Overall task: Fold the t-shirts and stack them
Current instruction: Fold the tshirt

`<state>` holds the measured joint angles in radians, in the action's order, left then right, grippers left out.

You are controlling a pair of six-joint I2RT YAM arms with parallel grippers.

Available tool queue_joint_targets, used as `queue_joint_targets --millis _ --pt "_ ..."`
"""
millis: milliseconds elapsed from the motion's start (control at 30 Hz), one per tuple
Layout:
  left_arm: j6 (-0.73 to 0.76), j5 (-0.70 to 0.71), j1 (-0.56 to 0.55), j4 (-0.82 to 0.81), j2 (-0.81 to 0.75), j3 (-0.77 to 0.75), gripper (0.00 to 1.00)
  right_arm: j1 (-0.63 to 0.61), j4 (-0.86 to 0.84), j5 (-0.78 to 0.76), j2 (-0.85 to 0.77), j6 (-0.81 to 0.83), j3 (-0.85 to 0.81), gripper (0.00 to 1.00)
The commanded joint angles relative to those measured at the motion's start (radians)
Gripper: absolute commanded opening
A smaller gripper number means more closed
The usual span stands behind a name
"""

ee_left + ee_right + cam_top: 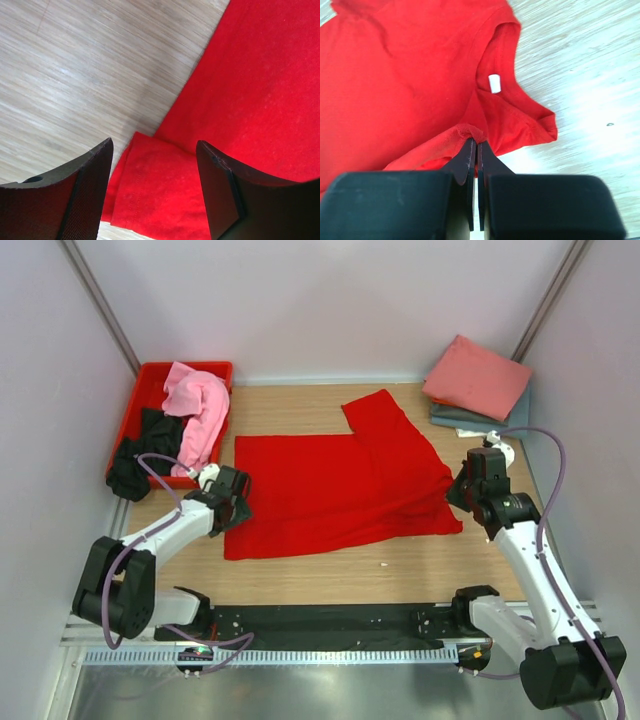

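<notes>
Red t-shirt [330,490] lies spread flat in the middle of the table [400,570], one sleeve pointing toward 12 o'clock. It looks light and limp, thin cloth that will sag and crease wherever it isn't supported, and I'd expect it to slide easily over the smooth wood. The hemmed edges and corners seem the best places to take it, since the doubled stitching gives fingers something to bite. A pinch in the open middle would only pull up a tent.

The right gripper [476,142], at the shirt's 3 o'clock side, is clamped on a small ridge of cloth just beside the collar, where a white label [494,83] shows. Its arm reaches in from 5 o'clock, wrist bent down to the table. The left gripper [238,506] sits at the shirt's 8 o'clock corner, jaws apart and tipped down, straddling the hem corner without pinching it.

At 2 o'clock a salmon pink shirt [478,378] sits folded on a grey-blue shirt [465,418]. At 10 o'clock the red crate [150,390] holds a light pink shirt [200,405] and a black shirt [140,455].
</notes>
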<state>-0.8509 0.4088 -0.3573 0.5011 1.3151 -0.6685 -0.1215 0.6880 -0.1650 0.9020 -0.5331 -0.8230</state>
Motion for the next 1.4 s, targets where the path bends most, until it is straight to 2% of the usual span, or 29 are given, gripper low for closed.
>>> queue_joint_targets --millis 0,267,600,833,967,1000,1033,1067,1100,1200,1300,1367 --pt "0.012 0.032 0.006 -0.052 0.006 -0.023 0.68 0.005 0.002 -0.090 0.015 -0.024 -0.060 0.01" --pt "0.021 0.032 0.006 -0.065 0.007 -0.020 0.64 0.013 0.012 -0.186 0.026 -0.030 -0.102 0.01" --pt "0.023 -0.022 0.006 -0.076 -0.039 -0.008 0.56 0.016 -0.090 -0.137 0.158 -0.031 -0.086 0.01" --pt "0.021 -0.068 0.004 -0.059 -0.128 0.000 0.49 0.020 -0.154 -0.142 0.400 -0.016 -0.264 0.01" --pt "0.024 -0.068 0.003 -0.041 -0.171 0.001 0.48 0.032 -0.153 -0.166 0.686 -0.013 -0.460 0.01" --pt "0.023 -0.071 0.003 -0.035 -0.175 0.001 0.48 0.039 -0.154 -0.159 0.728 0.001 -0.537 0.04" --pt "0.024 -0.073 0.003 -0.032 -0.180 0.000 0.48 0.043 -0.140 -0.150 0.786 0.002 -0.582 0.11" --pt "0.029 -0.076 0.003 -0.029 -0.180 -0.002 0.48 0.046 -0.089 -0.121 0.836 0.007 -0.626 0.24" --pt "0.030 -0.085 0.003 -0.023 -0.180 -0.003 0.48 0.049 -0.067 -0.104 0.912 0.013 -0.692 0.60" --pt "0.038 -0.103 -0.008 -0.009 -0.185 -0.006 0.48 0.049 -0.051 -0.099 0.899 0.025 -0.668 0.90" --pt "0.020 -0.120 -0.046 -0.001 -0.200 -0.002 0.48 0.049 -0.070 -0.160 0.800 0.024 -0.561 0.97" --pt "-0.025 -0.128 -0.099 0.019 -0.211 -0.002 0.49 0.051 -0.061 -0.197 0.663 0.025 -0.465 0.97"
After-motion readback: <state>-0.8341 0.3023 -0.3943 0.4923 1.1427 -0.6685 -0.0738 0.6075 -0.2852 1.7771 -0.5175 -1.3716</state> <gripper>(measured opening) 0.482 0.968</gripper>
